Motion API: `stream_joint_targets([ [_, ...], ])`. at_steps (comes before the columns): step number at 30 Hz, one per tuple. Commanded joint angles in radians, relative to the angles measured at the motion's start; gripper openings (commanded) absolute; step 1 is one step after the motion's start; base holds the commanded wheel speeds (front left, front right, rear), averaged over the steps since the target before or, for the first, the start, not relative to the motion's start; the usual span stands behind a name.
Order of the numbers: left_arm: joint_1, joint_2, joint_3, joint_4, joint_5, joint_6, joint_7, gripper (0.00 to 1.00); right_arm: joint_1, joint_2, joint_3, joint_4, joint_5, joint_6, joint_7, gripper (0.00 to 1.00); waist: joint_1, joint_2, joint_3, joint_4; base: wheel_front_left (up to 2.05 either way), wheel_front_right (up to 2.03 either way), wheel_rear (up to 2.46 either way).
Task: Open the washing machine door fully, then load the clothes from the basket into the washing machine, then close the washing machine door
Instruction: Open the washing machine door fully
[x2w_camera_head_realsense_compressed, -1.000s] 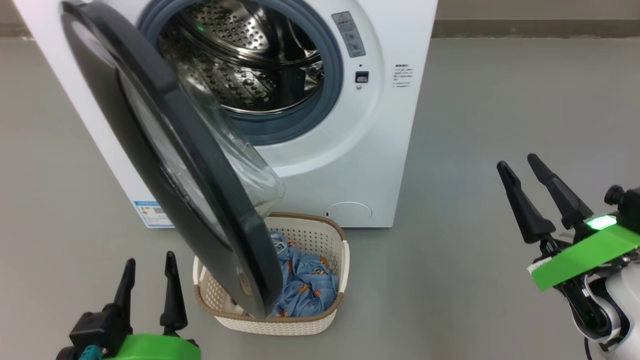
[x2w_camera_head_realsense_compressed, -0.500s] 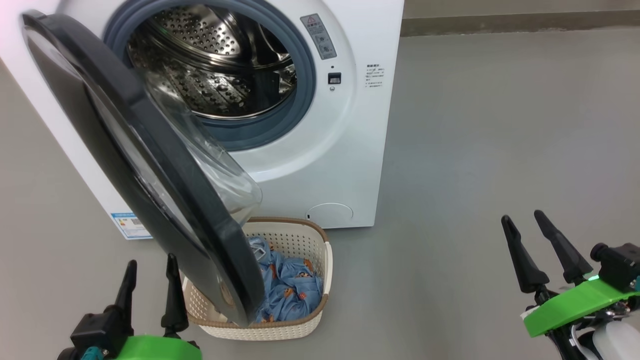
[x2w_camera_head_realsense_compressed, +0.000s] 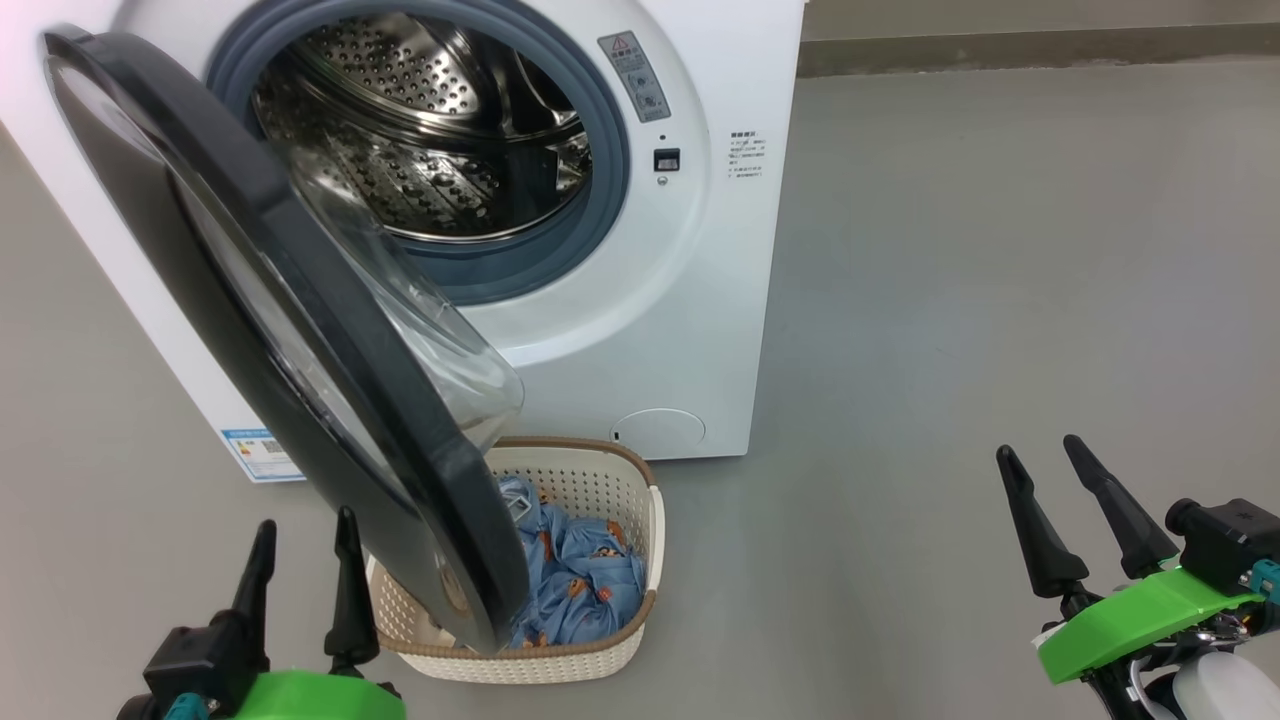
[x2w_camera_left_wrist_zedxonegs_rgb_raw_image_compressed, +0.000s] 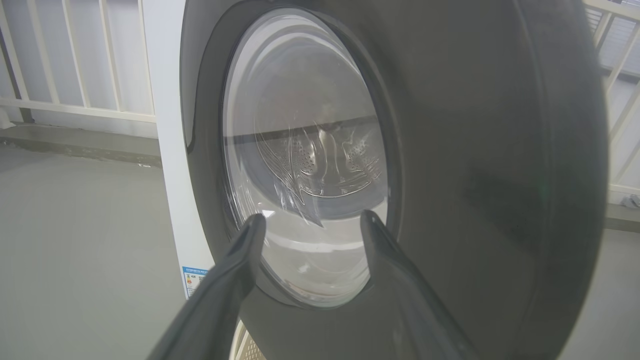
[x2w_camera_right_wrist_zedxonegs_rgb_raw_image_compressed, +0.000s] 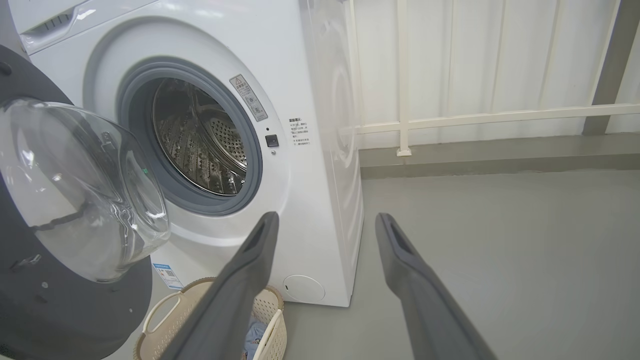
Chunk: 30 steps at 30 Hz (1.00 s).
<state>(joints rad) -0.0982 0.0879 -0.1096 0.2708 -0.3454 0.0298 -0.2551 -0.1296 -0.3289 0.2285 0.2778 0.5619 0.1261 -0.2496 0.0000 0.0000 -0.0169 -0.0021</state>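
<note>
Head view: washing machine door (x2w_camera_head_realsense_compressed: 410, 460) covers left half of basket (x2w_camera_head_realsense_compressed: 570, 662) and part of clothes (x2w_camera_head_realsense_compressed: 585, 590). Washing machine (x2w_camera_head_realsense_compressed: 700, 300) top cut by upper edge. Small print (x2w_camera_head_realsense_compressed: 748, 155) right of drum opening too small to read. Right wrist view: basket cut by bottom edge, partly behind finger (x2w_camera_right_wrist_zedxonegs_rgb_raw_image_compressed: 235, 300) of right pincer (x2w_camera_right_wrist_zedxonegs_rgb_raw_image_compressed: 324, 220).

light: bright | shadows: faint | glare: washing machine door (x2w_camera_right_wrist_zedxonegs_rgb_raw_image_compressed: 75, 200) | edges: bowed
</note>
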Motion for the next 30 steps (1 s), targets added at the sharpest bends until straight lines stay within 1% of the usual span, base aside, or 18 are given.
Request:
stream_joint_targets([
  [1,-0.025,0.017,0.029,-0.020,-0.007,-0.001,-0.006,1.00,-0.011,-0.016,0.018,-0.015,-0.005,0.005,-0.012,1.00,0.0000,0.0000,0.000,0.002,0.00,0.00,0.00],
  [16,-0.029,0.013,0.029,-0.023,-0.002,-0.005,-0.007,1.00,-0.023,-0.005,0.026,-0.023,0.003,0.005,-0.012,1.00,0.0000,0.0000,0.002,-0.006,0.00,0.00,0.00],
  [17,-0.029,0.013,0.029,-0.023,-0.002,-0.006,-0.007,0.62,-0.022,-0.005,0.026,-0.023,0.003,0.005,-0.012,1.00,0.0000,0.0000,0.003,-0.006,0.00,0.00,0.00],
  [18,-0.030,0.013,0.029,-0.023,-0.002,-0.006,-0.007,0.21,-0.022,-0.004,0.025,-0.023,0.003,0.005,-0.012,1.00,0.0000,0.0000,0.003,-0.007,0.00,0.00,0.00],
  [19,-0.031,0.013,0.029,-0.024,-0.003,-0.007,-0.007,0.00,-0.021,-0.004,0.024,-0.023,0.003,0.005,-0.012,1.00,0.0000,0.0000,0.003,-0.007,0.00,0.00,0.00],
  [24,-0.037,0.013,0.039,-0.037,-0.006,-0.004,-0.007,0.00,-0.019,-0.002,0.022,-0.023,0.003,0.005,-0.012,1.00,0.0000,0.0000,0.005,-0.006,0.00,0.00,0.00],
  [30,-0.065,0.015,0.056,-0.110,0.009,-0.010,-0.007,0.00,-0.015,0.000,0.020,-0.024,0.007,0.005,-0.012,1.00,0.0000,0.0000,0.005,0.002,0.00,0.00,0.00],
])
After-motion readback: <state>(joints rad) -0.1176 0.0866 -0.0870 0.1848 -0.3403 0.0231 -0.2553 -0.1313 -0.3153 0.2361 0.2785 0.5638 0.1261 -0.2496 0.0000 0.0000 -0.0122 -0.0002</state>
